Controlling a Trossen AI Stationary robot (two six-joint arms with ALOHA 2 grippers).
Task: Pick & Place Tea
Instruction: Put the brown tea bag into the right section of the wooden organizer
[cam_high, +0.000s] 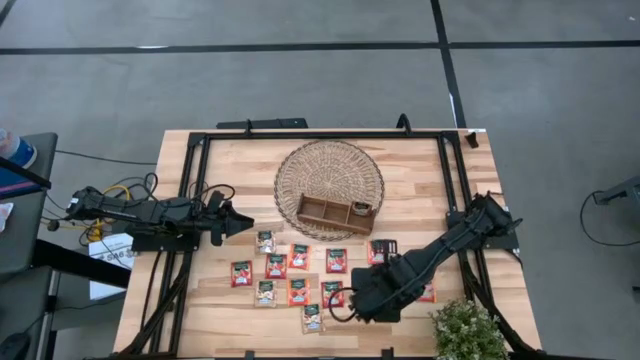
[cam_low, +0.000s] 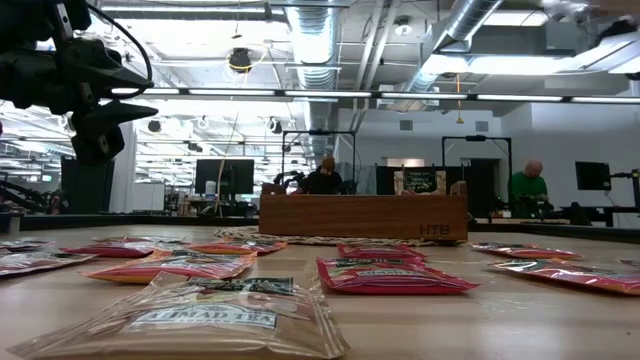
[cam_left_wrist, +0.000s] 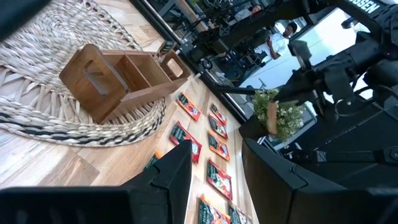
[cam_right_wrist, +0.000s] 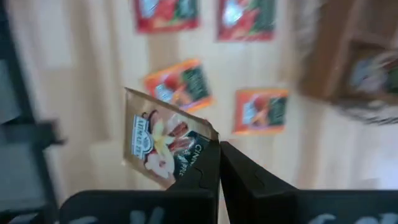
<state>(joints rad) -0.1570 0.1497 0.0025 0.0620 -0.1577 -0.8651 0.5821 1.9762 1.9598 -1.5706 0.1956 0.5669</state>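
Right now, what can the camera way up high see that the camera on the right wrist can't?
Only the high view shows the whole table, the round woven mat, the little plant and the left end effector waiting apart from the tea. Only the right wrist view shows, up close, the right end effector shut on a whitish-beige sachet, lifted off the wood. Both show red-orange sachets lying flat on the table and the wooden tray.
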